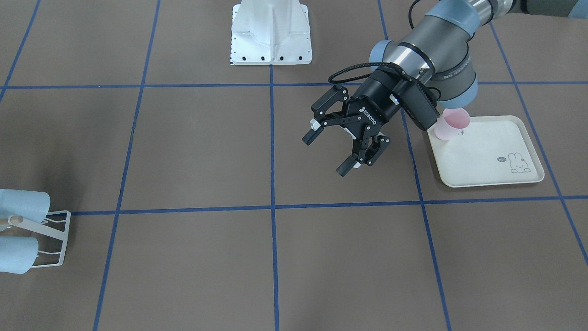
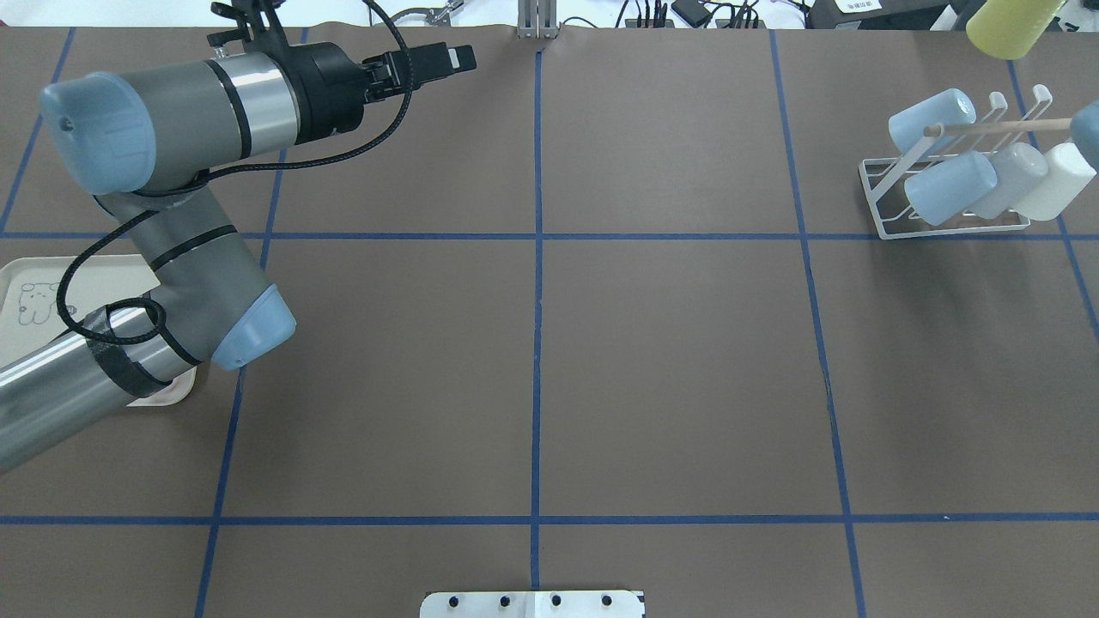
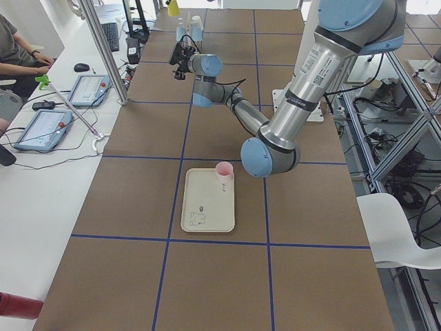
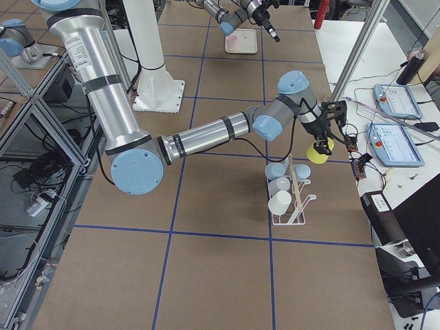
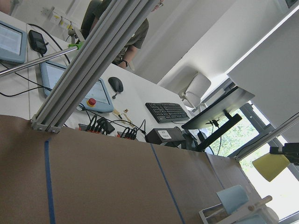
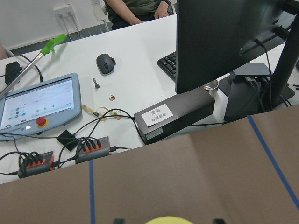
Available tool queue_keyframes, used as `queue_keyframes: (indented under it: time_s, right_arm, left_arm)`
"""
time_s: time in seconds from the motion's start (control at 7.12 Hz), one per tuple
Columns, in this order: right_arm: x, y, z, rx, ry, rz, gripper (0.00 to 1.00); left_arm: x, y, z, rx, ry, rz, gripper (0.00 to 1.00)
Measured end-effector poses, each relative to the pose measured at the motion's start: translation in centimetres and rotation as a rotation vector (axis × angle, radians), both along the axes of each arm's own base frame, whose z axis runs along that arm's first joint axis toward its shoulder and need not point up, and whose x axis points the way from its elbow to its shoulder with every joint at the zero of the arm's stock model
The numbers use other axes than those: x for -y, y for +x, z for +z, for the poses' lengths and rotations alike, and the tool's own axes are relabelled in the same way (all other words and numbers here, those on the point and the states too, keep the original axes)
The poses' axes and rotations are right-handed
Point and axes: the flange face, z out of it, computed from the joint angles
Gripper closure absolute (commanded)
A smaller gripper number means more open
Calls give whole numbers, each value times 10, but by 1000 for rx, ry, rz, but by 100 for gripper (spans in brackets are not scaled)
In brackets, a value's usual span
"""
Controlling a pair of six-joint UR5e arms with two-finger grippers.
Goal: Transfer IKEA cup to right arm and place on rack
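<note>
**Yellow cup** (image 4: 317,155): smooth, round and tapered, probably plastic. It is gripped by the right fingers (image 4: 322,137), which are closed on it. It is held raised at 1 o'clock of the rack (image 2: 953,229).

**Rack:** thin white wire with slanted rods and a wooden peg. Pale cups (image 2: 949,187) are hung on it.

**Handling:** the mouth should be aligned with a free rod, then slid down gently.

**Left fingers** (image 1: 312,135): spread wide and empty.

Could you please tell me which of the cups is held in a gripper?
The yellow cup, held by the right gripper near the rack; the pink cup stands on the tray, the pale cups hang on the rack.
</note>
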Motion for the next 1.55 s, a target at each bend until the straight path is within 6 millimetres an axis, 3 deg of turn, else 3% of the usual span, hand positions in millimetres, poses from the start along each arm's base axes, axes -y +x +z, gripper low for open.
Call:
queue_keyframes:
  time_s: [0.42, 1.55]
  right_arm:
    - [9, 9, 30, -55, -22, -38, 100]
    - [-1, -25, 73, -63, -90, -89, 100]
  left_arm:
    - [0, 1, 0, 0, -2, 2, 0]
    - [-3, 4, -6, -14, -1, 6, 0]
